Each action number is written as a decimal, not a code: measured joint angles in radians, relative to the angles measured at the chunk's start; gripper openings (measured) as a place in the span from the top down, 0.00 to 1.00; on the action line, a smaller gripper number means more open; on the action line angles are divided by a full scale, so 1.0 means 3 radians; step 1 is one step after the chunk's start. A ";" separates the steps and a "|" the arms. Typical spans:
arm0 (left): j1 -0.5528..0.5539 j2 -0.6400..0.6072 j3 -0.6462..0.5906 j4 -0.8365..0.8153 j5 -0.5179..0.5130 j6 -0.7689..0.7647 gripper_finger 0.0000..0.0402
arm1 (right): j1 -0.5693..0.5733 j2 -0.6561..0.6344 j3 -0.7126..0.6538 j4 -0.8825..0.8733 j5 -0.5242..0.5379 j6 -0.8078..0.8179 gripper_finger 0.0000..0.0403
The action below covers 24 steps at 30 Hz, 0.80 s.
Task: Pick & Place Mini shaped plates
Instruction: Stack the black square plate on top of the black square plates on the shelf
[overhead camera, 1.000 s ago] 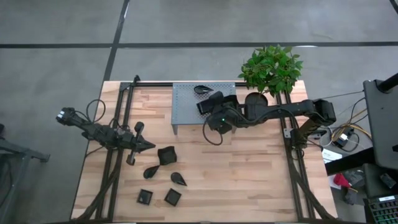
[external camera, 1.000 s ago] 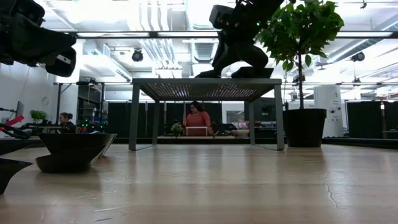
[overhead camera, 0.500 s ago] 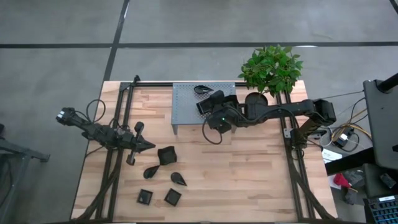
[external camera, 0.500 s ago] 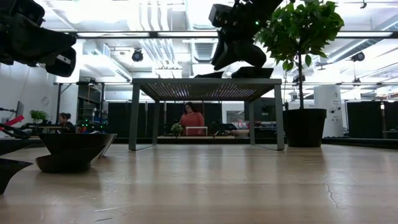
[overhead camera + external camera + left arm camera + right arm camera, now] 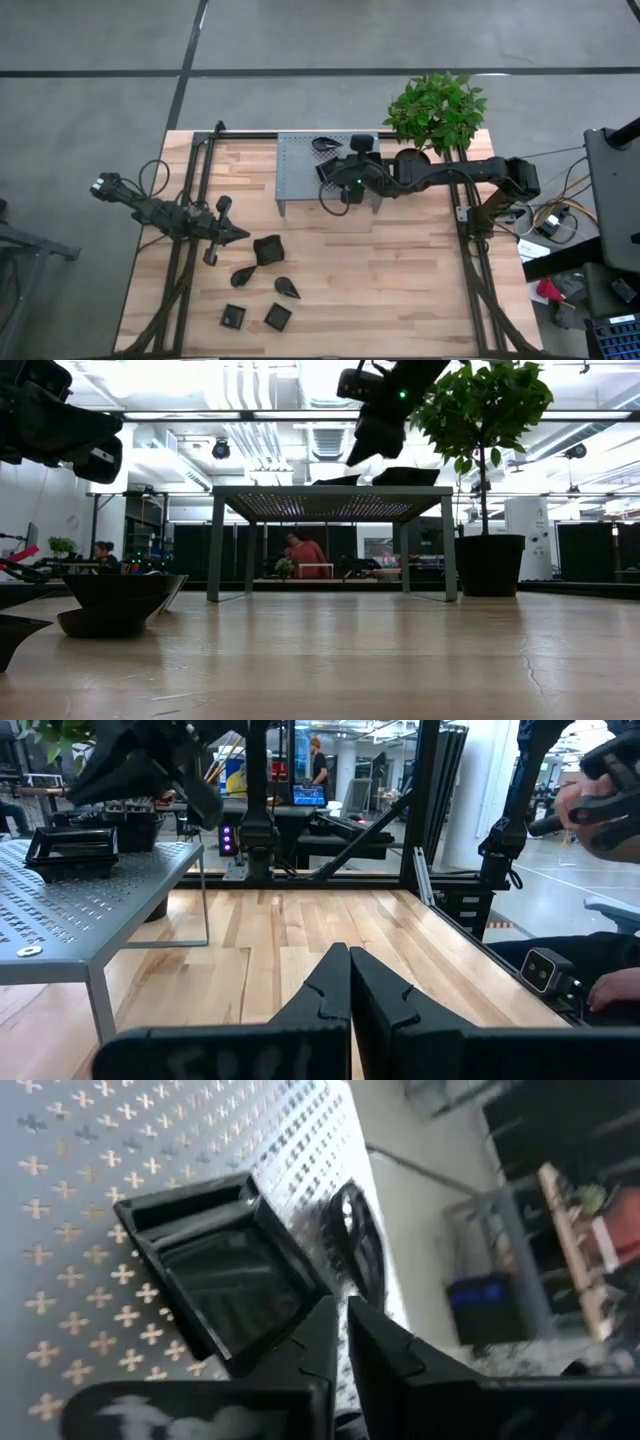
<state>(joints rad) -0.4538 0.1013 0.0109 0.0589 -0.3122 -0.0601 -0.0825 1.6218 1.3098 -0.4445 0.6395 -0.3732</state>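
Lifted clear, right gripper (image 5: 335, 1342) pressed together, empty above grey stand (image 5: 300, 178); two plates (image 5: 215, 1270) placed, five (image 5: 268, 250) remain lower left.

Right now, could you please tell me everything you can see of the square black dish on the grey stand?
The square dish is small, black and glossy, probably plastic, with a raised rim around a flat sunken floor. It sits upright and empty on the perforated grey stand, towards the side nearest the potted plant. A second black dish, leaf-like, lies just beyond it, seemingly not touching. The right gripper hangs just above it with fingers together, gripping nothing. From table height its edge shows above the stand's top.
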 joint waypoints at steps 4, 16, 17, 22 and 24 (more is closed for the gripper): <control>-0.0001 0.0001 0.0000 0.0001 0.0000 0.0000 1.00 | -0.0024 0.0010 -0.0001 -0.0153 -0.0022 0.0294 0.98; -0.0001 0.0001 0.0000 0.0000 0.0000 0.0000 1.00 | -0.0080 0.0044 0.0023 -0.0339 -0.0225 0.0715 0.98; -0.0001 0.0001 0.0000 0.0000 -0.0001 0.0000 1.00 | -0.0085 0.0059 0.0023 -0.0370 -0.0259 0.0719 0.98; -0.0001 0.0001 0.0000 0.0000 -0.0001 0.0000 1.00 | -0.0069 0.0115 0.0022 -0.0293 -0.0187 0.0586 0.98; -0.0001 0.0001 0.0000 0.0001 -0.0001 0.0000 1.00 | -0.0065 0.0115 0.0028 -0.0214 -0.0154 0.0556 0.98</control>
<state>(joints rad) -0.4541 0.1017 0.0109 0.0592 -0.3124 -0.0601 -0.1020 1.6562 1.3183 -0.5086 0.5934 -0.2065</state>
